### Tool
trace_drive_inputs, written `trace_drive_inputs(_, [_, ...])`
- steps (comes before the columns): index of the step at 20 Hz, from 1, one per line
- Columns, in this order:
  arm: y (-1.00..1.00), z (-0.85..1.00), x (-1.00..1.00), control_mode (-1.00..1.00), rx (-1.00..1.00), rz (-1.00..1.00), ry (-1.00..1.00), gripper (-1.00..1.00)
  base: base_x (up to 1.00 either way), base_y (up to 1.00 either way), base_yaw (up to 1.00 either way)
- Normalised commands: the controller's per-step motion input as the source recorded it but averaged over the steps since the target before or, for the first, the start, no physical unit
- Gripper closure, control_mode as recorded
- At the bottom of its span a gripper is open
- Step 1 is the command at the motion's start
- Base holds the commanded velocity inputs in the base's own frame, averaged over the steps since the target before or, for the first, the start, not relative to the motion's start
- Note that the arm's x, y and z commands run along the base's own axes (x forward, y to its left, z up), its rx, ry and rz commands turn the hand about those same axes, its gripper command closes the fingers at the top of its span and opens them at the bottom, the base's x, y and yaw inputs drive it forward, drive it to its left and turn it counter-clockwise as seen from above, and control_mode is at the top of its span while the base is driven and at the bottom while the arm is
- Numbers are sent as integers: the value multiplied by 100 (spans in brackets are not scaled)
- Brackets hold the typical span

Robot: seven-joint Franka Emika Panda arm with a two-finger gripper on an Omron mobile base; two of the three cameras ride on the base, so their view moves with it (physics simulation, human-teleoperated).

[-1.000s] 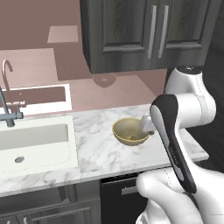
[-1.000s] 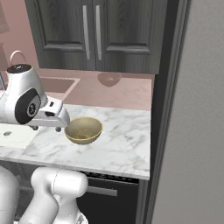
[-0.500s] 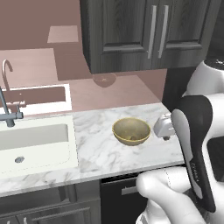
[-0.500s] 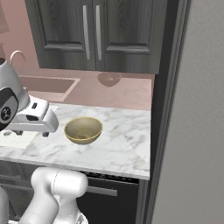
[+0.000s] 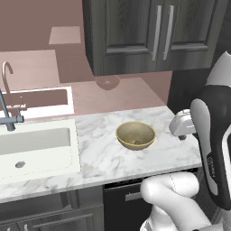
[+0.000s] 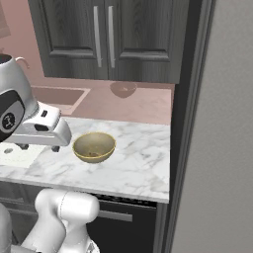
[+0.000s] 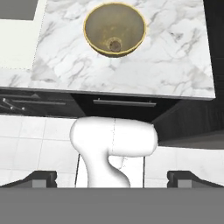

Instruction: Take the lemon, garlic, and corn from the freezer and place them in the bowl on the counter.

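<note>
**Ben:** Three foods must go in the bowl [image 5: 135,134], and it has nothing in it. What comes first?

**Mia:** Go to the freezer [image 6: 222,148]. It stands just beside the right end of the surface [image 5: 99,153]. Its grey front looks shut to me, so pull the door wide first.

**Ben:** Are the jaws ready?

**Mia:** Yes, they are wide apart and hold nothing. Swing the arm high so it does not bump the bowl.

**Ben:** What else is around?

**Mia:** A white sink [image 5: 36,144] with a tap [image 5: 5,108] on the left, dark cupboards [image 5: 149,36] above, and a pink wall [image 5: 40,18].
</note>
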Motion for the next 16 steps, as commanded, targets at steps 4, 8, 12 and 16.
trace_drive_inputs(4, [0,0,0,-100,0,0,0,-100,0,0,0])
trace_drive_inputs(8, [0,0,0,100,0,0,0,-100,-23,0,0])
trace_drive_inputs(12, [0,0,0,100,0,0,0,-100,-94,0,0])
trace_drive_inputs(16, [0,0,0,100,0,0,0,-100,-100,0,0])
